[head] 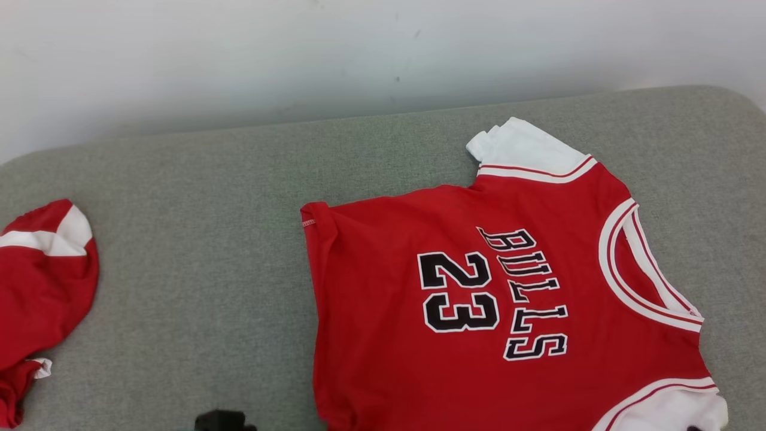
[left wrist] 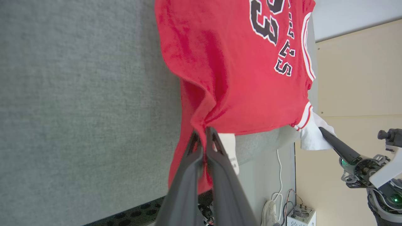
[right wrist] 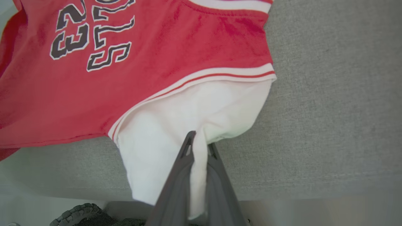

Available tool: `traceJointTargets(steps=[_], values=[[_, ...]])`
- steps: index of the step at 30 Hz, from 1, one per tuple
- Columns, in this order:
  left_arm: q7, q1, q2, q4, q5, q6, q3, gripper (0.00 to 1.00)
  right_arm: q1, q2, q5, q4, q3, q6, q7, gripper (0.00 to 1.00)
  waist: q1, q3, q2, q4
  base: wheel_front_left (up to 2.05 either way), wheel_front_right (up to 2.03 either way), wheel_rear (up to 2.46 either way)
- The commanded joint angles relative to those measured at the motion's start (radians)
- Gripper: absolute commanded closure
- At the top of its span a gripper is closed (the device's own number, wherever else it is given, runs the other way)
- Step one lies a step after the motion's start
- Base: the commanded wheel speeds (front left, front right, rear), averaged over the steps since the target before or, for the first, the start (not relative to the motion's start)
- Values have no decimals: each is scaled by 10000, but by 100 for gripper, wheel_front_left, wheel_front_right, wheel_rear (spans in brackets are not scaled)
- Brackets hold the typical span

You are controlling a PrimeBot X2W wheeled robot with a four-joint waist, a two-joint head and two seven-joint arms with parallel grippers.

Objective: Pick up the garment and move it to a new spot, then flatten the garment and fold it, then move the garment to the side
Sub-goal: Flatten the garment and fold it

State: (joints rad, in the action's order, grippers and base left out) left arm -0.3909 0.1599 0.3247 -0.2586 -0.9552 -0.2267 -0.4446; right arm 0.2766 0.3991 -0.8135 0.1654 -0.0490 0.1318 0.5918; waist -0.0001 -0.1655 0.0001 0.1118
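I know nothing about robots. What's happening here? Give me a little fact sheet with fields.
Garment: red jersey numbered 23, spread print-up, not yet folded
Surface: grey cushion
Left hand: shut, pinching the jersey's red edge
Right hand: shut, pinching the white sleeve
Also there: second red garment, crumpled on the cushion's left

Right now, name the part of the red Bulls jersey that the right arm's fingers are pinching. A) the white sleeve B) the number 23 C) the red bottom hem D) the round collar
A: in the right wrist view the right arm's fingers are closed on a fold of the white sleeve of the Bulls jersey, below its red-and-white trim.
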Motion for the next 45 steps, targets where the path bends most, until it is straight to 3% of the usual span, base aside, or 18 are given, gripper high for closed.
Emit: traceJointTargets(steps=[1,10,17,27,28,29,30,38,42,45], values=[[-246,-308,53,-127,-201,-190,149,100,-377,40,-114,144,-86,-23,310,100,1,-57,-1,-16,0,0,0],[-3310,-2578,146,-658,-1686,-1775,472,100,-2638,-197,-35,272,-580,-23,3167,100,1,-849,-1,-343,0,0,0],[-4303,-4502,79,-271,-1926,-2751,944,100,-4667,-467,493,-330,-592,-23,4187,100,1,-1505,-1,-370,0,0,0],[-4276,-5254,-87,551,-1730,-2888,912,100,-6101,-581,1212,-1335,-274,-23,3470,99,1,-1820,-1,-332,0,0,0],[-4186,-5218,-96,605,-1690,-2890,950,100,-6193,-607,1198,-1403,-203,-23,3335,80,1,-1818,-1,-330,0,0,0],[-4109,-5170,-116,656,-1647,-2885,994,100,-6258,-618,1107,-1467,-107,-23,3263,39,1,-1802,-1,-329,0,0,0],[-3906,-5002,-112,735,-1588,-2776,1039,2,-6207,-522,984,-1520,44,-23,3088,0,1,-1725,-1,-326,0,0,0],[-2812,-3957,-4,272,-1353,-2381,1482,0,-5395,-1,793,-971,131,-23,1873,0,1,-1133,-1,-233,0,0,0],[-1842,-3183,1013,-462,132,-1626,968,0,-4354,768,1201,-509,327,-23,1337,0,1,-866,-1,-135,0,0,0],[-983,-2739,1123,-776,1052,-1421,559,0,-3661,1394,1642,-511,424,-23,842,0,1,-845,-1,-107,0,0,0]])
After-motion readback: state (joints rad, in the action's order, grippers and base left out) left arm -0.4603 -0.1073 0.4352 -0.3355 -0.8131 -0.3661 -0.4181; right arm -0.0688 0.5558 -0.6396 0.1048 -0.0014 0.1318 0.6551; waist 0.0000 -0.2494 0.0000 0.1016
